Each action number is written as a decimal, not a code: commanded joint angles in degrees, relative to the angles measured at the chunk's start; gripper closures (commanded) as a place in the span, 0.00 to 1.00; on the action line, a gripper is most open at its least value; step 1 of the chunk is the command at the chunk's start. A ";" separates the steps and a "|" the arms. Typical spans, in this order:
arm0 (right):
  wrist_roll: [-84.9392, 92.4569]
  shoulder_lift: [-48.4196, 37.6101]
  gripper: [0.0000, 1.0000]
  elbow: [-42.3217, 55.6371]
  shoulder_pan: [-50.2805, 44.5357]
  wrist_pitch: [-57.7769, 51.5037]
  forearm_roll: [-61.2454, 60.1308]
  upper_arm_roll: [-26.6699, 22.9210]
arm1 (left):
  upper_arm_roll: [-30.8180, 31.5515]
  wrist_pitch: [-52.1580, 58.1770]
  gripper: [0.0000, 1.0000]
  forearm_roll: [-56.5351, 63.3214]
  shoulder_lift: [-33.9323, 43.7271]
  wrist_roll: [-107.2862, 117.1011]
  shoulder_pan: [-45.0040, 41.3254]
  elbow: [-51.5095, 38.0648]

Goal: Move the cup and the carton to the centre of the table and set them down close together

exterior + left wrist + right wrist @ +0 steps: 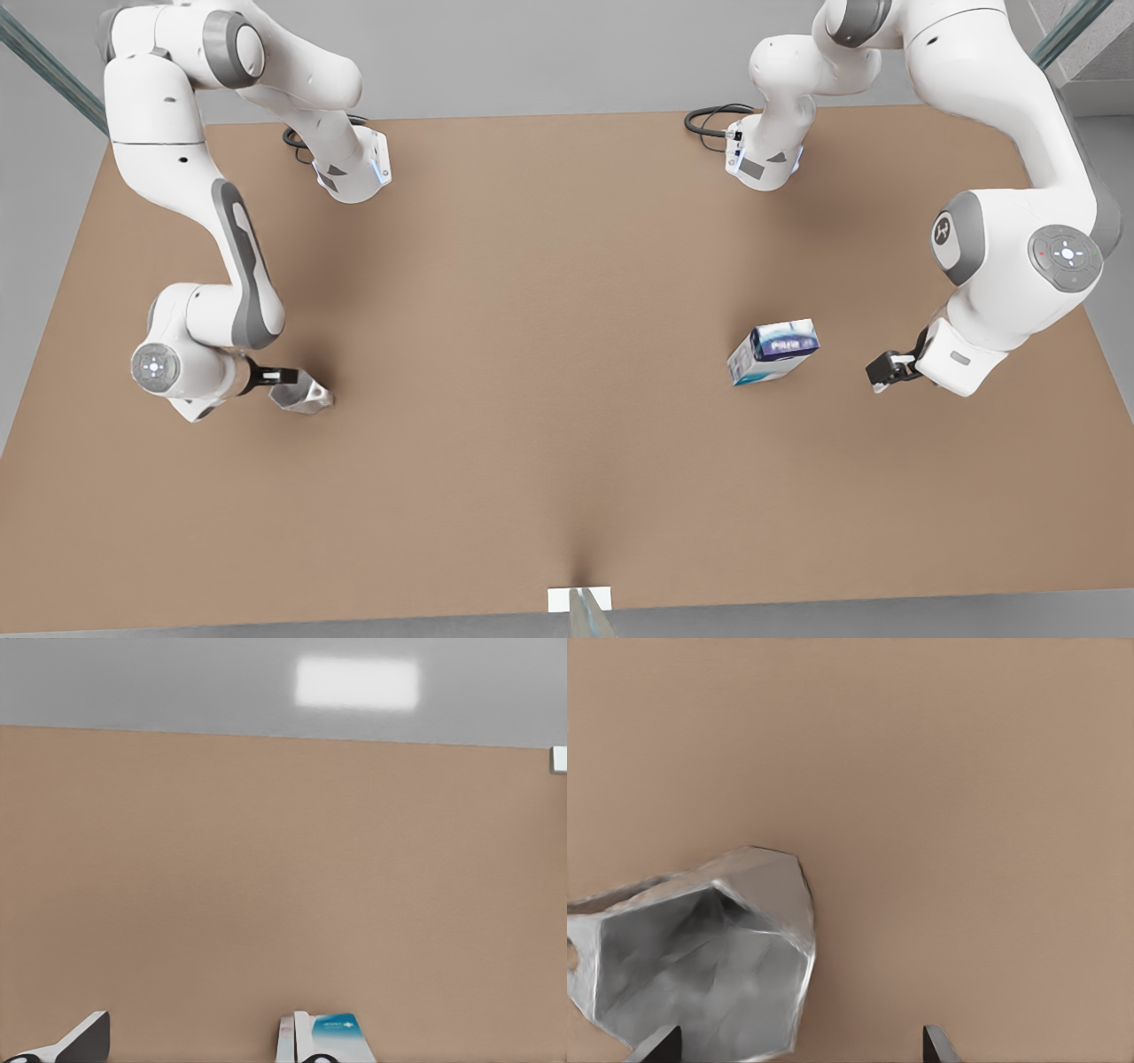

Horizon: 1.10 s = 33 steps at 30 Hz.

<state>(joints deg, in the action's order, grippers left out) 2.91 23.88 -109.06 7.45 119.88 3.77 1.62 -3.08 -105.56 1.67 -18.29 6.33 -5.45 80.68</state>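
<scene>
While the table [549,372] spans the whole scene as a plain light-brown surface, the two arms reach in over it from the far corners. Carton [773,352]: white with a blue band and teal edge, sitting tilted on the table toward the front view's right, apart from the left gripper [886,370], which hovers just beside it on the side away from the table's middle. In the left wrist view the carton's teal edge [335,1038] sits close against one fingertip [285,1041], on that finger's outer side, not between the two; the other fingertip [80,1041] is well off, so the fingers stand apart with nothing between them. Cup [301,392]: silvery-grey, faceted, at the front view's left, right at the tips of the right gripper [282,377]. In the right wrist view the cup [709,961] lies with its pale hollow showing; one fingertip [656,1047] overlaps its lower edge and the other [939,1045] is clear of it on bare table. Fingers spread apart; no clamp on the cup visible. Cup and carton are well apart.
</scene>
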 commanded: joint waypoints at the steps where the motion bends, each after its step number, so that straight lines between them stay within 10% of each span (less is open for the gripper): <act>1: -0.01 0.03 0.00 0.16 0.02 0.18 0.01 0.05 | 0.00 0.00 0.00 -0.09 0.00 0.00 0.00 0.00; 7: 0.08 4.16 0.00 0.43 -0.25 2.02 0.89 0.05 | 0.00 0.18 0.00 0.00 -0.17 0.00 0.00 0.00; 12: 0.34 5.04 0.77 0.34 -0.16 1.85 1.24 0.14 | 0.00 0.26 0.00 0.00 -0.26 0.00 0.00 0.00; 33: 0.78 3.10 0.79 9.04 -3.58 -0.61 -9.13 4.44 | 0.09 0.35 0.00 0.09 -0.52 -0.18 0.00 0.00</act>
<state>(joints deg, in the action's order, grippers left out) 3.75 27.55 -98.64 1.28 119.37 -7.50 5.97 -2.99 -105.20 1.75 -18.81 6.15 -5.45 80.68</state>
